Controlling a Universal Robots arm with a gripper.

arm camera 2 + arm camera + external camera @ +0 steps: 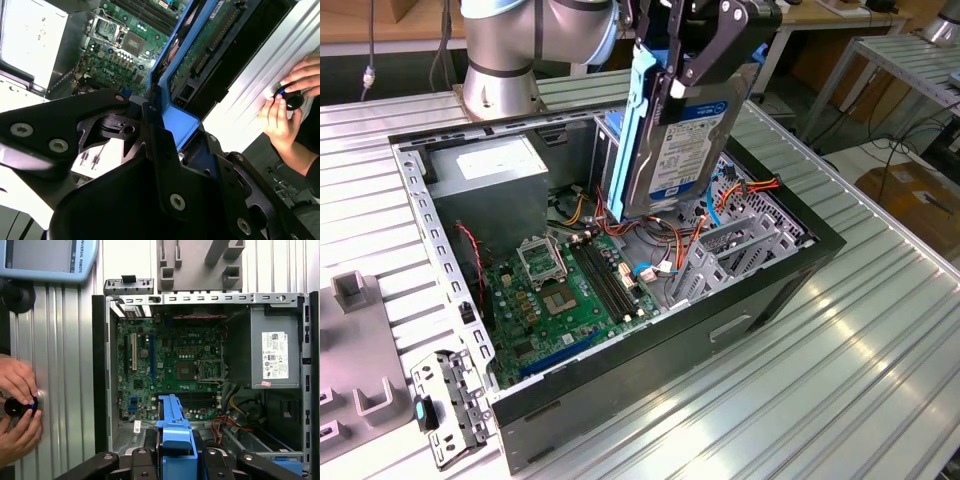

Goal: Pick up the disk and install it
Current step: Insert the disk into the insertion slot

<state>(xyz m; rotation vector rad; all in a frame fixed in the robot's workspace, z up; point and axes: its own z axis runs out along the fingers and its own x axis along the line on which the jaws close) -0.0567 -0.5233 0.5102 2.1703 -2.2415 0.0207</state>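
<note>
The robot's gripper point(688, 62) pinches the disk point(682, 150) across its thickness, holding it nearly upright over the open computer case point(620, 375), where a tilted descent could snag the loose cables point(757, 187) or strike the metal drive cage point(725, 250) beneath

Open black computer case point(650, 370) lies on its side on ribbed aluminium desk point(840, 380). Inside: green motherboard point(555, 300) on the floor of the case, bare CPU socket point(541, 262) near its middle, black memory slots point(605, 280) just beside the socket. Grey power supply point(485, 175) with white sticker fills the corner at the exterior view's left. Red and orange cables point(745, 190) run over a perforated metal drive cage point(730, 250) at the opposite end. Outside the case, a loose metal bracket point(445, 405) with a teal tab lies touching the case corner; grey plastic fixture point(350, 330) beyond it. Teach pendant point(50, 260) rests on the desk in the first wrist view. Cardboard box point(910, 195) on the floor.
</note>
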